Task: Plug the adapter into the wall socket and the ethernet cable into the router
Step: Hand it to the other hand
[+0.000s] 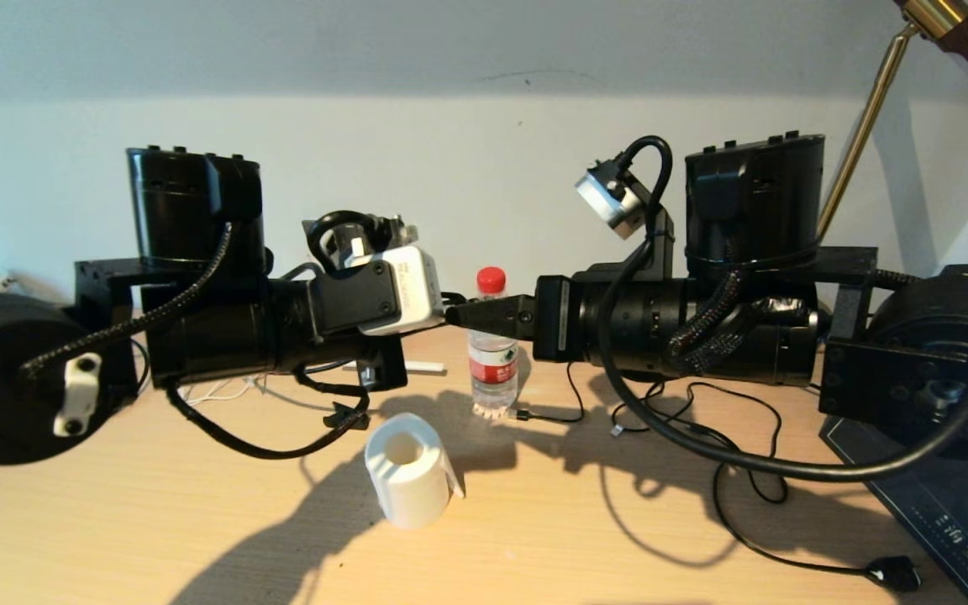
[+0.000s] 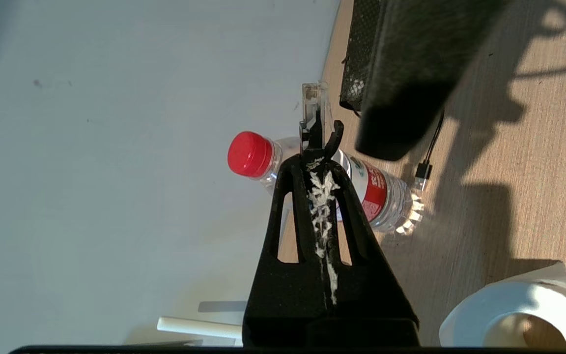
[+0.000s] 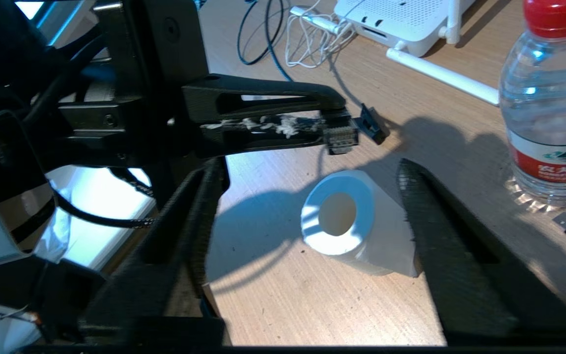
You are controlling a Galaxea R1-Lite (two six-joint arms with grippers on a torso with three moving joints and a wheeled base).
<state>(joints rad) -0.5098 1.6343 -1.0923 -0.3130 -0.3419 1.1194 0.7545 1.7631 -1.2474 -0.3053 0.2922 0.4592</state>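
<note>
Lying nearest on the tabletop (image 1: 198, 521): tissue roll (image 1: 407, 470). Mid-desk: water bottle (image 1: 492, 344). Above it, left gripper (image 2: 318, 147) clamps ethernet cable (image 3: 340, 136) connector; right gripper (image 3: 307, 206) spread wide, facing it. Far edge: router (image 3: 401, 22).

Router (image 3: 401, 19): cut by frame top at 12 o'clock in right wrist view, only part of vented top, front edge and antennas visible; in head view hidden behind left arm (image 1: 223, 328). Water bottle (image 3: 551, 98): cut at right edge. Ethernet cable (image 2: 314, 115): only clear connector past left claw (image 2: 318, 162) tips, cord hidden. Dark tray (image 1: 938, 504): cut at 4 o'clock corner of head view. Wall socket, adapter: cannot tell where.
</note>
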